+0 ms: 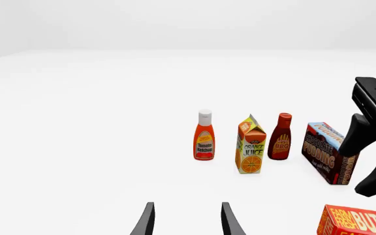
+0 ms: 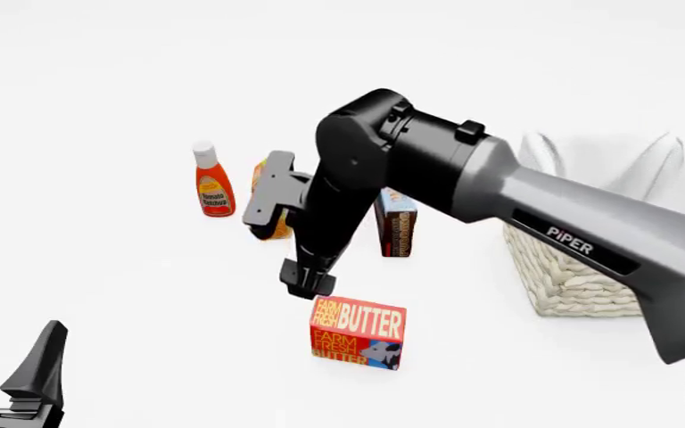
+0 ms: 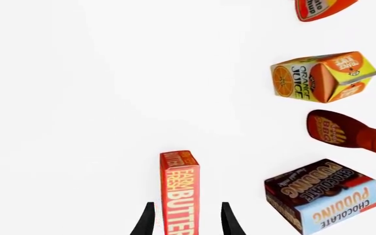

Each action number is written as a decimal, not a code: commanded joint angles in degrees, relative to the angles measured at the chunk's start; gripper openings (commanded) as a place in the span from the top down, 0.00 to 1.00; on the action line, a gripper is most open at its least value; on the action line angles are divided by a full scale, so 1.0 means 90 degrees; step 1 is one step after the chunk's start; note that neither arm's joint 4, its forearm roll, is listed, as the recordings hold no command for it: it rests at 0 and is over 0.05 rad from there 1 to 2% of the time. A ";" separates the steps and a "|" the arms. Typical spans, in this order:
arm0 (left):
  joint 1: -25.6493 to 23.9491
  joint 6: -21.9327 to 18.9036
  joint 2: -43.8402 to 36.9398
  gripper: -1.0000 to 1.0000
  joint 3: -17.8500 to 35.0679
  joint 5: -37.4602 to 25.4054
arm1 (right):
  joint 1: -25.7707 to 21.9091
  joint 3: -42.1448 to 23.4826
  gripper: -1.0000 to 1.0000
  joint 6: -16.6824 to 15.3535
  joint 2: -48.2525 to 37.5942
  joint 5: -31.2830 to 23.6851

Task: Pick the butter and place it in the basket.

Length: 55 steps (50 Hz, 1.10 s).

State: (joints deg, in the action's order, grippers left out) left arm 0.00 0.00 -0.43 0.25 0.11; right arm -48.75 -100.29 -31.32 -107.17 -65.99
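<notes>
In the left wrist view, our left gripper (image 1: 186, 220) was open and empty; the butter (image 1: 361, 221) lay far off at 3 o'clock. In the front view, the right gripper (image 2: 307, 283) hung just over it, the basket (image 2: 581, 267) at 2 o'clock. In the right wrist view, open fingers (image 3: 145, 219) straddled the box's thin side.

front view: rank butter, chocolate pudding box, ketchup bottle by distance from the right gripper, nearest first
1. butter: directly under the right gripper, standing on the table.
2. chocolate pudding box: farther back, partly hidden behind the right arm.
3. ketchup bottle: farthest, back and to the left.
</notes>
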 commanded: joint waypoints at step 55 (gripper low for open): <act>0.0000 0.0000 0.0000 0.00 0.0000 0.0000 | 0.0133 0.0322 0.00 0.0003 -0.0401 0.0375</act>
State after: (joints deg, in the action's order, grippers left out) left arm 0.00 0.00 -0.43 0.25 0.11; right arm -47.32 -97.86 -31.49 -110.52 -63.17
